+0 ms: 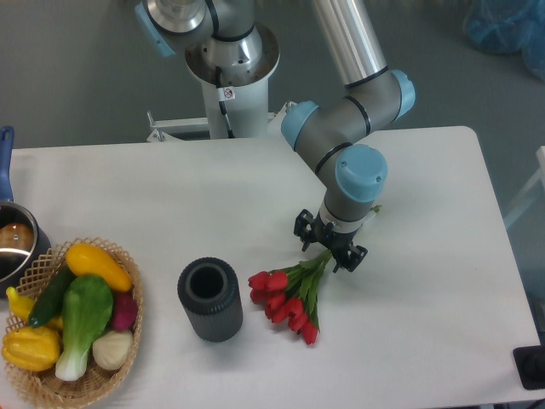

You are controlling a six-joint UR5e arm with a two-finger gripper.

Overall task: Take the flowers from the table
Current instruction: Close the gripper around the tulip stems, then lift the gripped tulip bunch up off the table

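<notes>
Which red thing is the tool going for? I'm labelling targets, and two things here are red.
The flowers, red tulips lying on the table directly under the tool. The red-purple vegetable sits far off in the basket.

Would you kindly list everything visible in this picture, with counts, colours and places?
flowers: one bunch of red tulips with green stems, lying on the table right of centre, stems under the gripper
table: one, white, fills most of the view
cylinder: one, dark grey, hollow, upright, left of the flowers
basket: one, tan wicker, bottom left corner
produce: several pieces, yellow, green, white and red-purple, in the basket
pot: one, metal with a blue handle, left edge, partly cut off
gripper: one, black, jaws straddling the stems; grip unclear
arm: one, grey with blue caps, from the top
</notes>
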